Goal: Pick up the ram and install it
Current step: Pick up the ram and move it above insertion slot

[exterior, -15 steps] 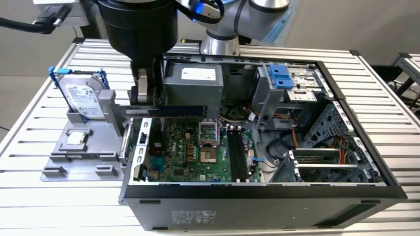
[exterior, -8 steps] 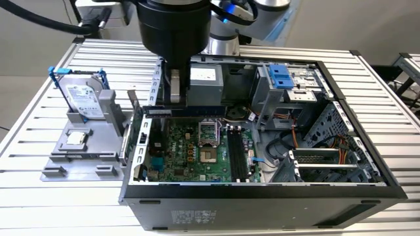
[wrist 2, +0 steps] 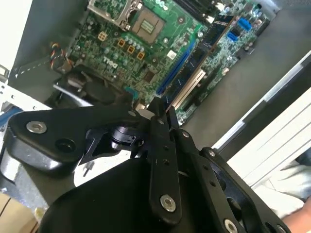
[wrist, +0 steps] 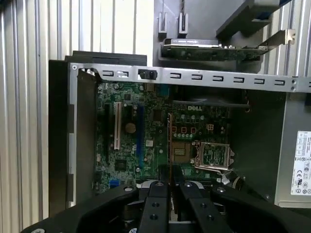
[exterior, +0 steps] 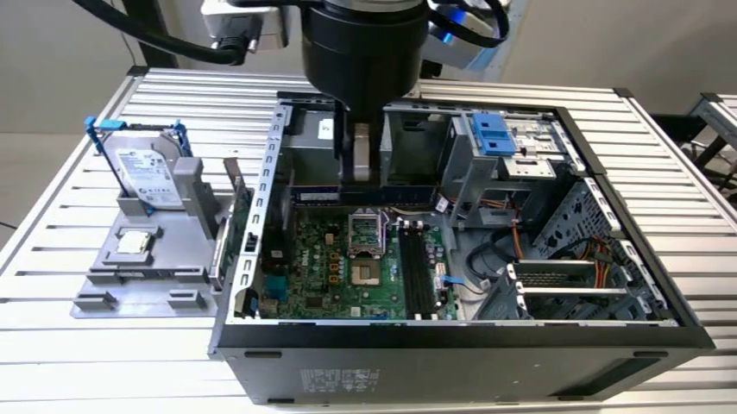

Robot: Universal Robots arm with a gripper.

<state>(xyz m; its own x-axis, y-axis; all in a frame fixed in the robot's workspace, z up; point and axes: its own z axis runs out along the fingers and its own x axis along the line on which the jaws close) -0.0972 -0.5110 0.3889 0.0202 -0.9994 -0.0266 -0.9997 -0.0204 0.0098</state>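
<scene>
My gripper (exterior: 362, 177) hangs above the open computer case (exterior: 248, 250), shut on the ram (exterior: 398, 198). The ram is a dark bluish stick held level, high above the green motherboard (exterior: 317, 267). It lies crosswise to the long black slots (exterior: 417, 276), which sit toward the exterior view's right and nearer the front. In the first wrist view the ram (wrist: 169, 145) shows as a thin edge sticking out from the gripper (wrist: 170, 182). In the second wrist view the ram (wrist 2: 204, 46) reaches away from the gripper (wrist 2: 163, 109).
A silver hard drive in a blue frame (exterior: 150, 177) stands on a grey fixture (exterior: 150, 259) at the exterior view's left. A drive cage with a blue latch (exterior: 489, 134) and loose cables (exterior: 507, 259) fill the case's right half. The case walls (exterior: 461, 332) ring the board closely.
</scene>
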